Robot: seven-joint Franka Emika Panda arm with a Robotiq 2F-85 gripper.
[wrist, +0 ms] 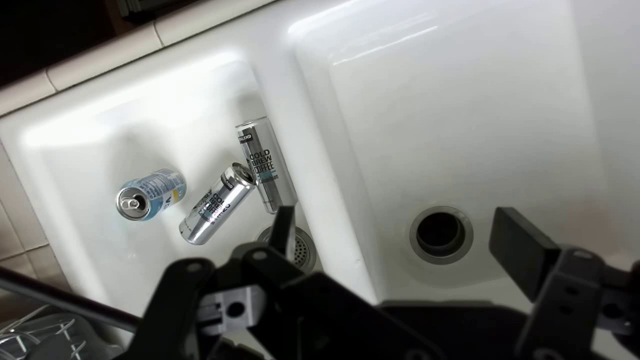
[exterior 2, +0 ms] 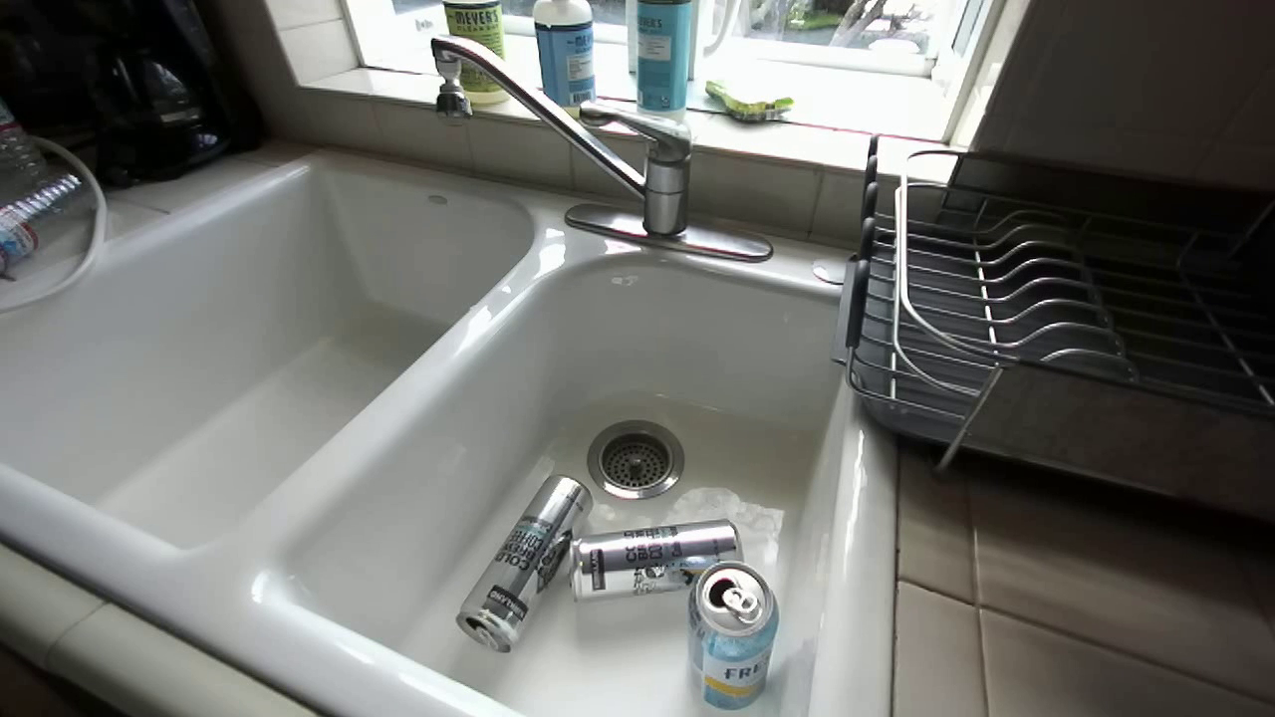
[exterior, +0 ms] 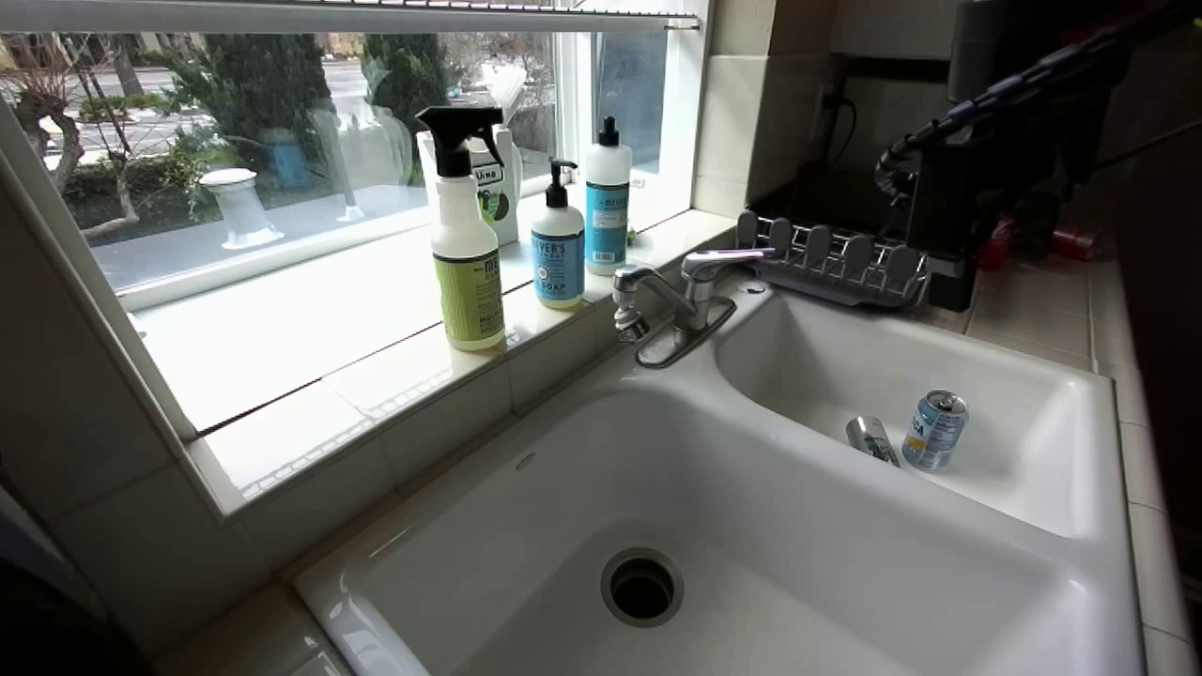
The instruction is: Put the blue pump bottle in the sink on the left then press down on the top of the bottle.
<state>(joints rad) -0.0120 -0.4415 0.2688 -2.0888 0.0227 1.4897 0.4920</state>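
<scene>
Your black metal gripper [wrist: 395, 225] has its 2 jaws wide apart, holding nothing, and you'll likely send it toward 9 o'clock in an exterior view, where the round, blue-labelled plastic pump bottle [exterior: 558, 252] stands straight up on the white tile windowsill [exterior: 385, 380].

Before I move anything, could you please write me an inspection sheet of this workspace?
Surface: larger basin, white, dark drain hole visible.
Job's things: blue pump bottle upright on windowsill, black pump head fitted.
Clutter: smaller basin holds upright blue can, two silver cans lying; spray bottle, teal bottle, white container on windowsill.
Gripper: open, holding nothing.
Cables: pale cord or tube near larger basin; dark cable along arm.
Surroundings: faucet, dish rack, window.
</scene>
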